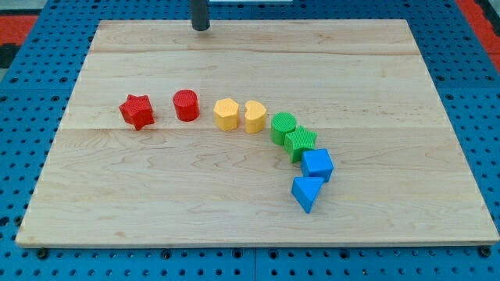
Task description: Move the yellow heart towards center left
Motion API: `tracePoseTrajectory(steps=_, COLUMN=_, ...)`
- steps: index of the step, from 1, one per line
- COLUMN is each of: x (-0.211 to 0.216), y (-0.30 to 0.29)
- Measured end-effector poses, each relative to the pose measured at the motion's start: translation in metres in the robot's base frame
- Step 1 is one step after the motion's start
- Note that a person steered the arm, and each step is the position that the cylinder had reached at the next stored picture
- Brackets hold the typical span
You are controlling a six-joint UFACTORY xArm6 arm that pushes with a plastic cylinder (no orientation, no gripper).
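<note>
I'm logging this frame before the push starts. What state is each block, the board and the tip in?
my tip: at the view's top, touching no block
red star: alone, leftmost
red cylinder: apart from the others
yellow hexagon: beside the heart
yellow heart: unmoved, mid-row
green cylinder: against green star
blue cube: against blue triangle
board: flat

We see only the lower part of our arm: a straight dark rod entering from the view's top edge, a little left of the middle. It stands upright, nearly vertical. My tip [201,28] is its rounded lower end, near the view's top. The rest of our arm lies outside the view, so its pose cannot be told.
</note>
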State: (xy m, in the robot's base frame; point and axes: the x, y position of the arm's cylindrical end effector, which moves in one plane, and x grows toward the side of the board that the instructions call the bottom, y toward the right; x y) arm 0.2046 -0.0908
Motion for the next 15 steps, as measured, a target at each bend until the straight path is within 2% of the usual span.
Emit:
tracePoseTrajectory(steps=3, x=0.013, y=0.013)
tracePoseTrajectory(steps=4, x=0.019, y=0.107)
tracePoseTrajectory(steps=5, x=0.067, y=0.168)
tracePoseTrajectory(steps=7, x=0.180, y=0.116)
tracePoseTrajectory(steps=8, x=0.197, y=0.157)
tracePoseTrajectory(steps=9, x=0.217, y=0.134)
tracePoseTrajectory(steps=10, x=0.233, y=0.064)
tracePoseTrajectory(steps=11, x=0.237, y=-0.005)
tracePoseTrajectory(steps=14, x=0.235, y=0.002)
tracePoseTrajectory(steps=15, x=0.217, y=-0.027)
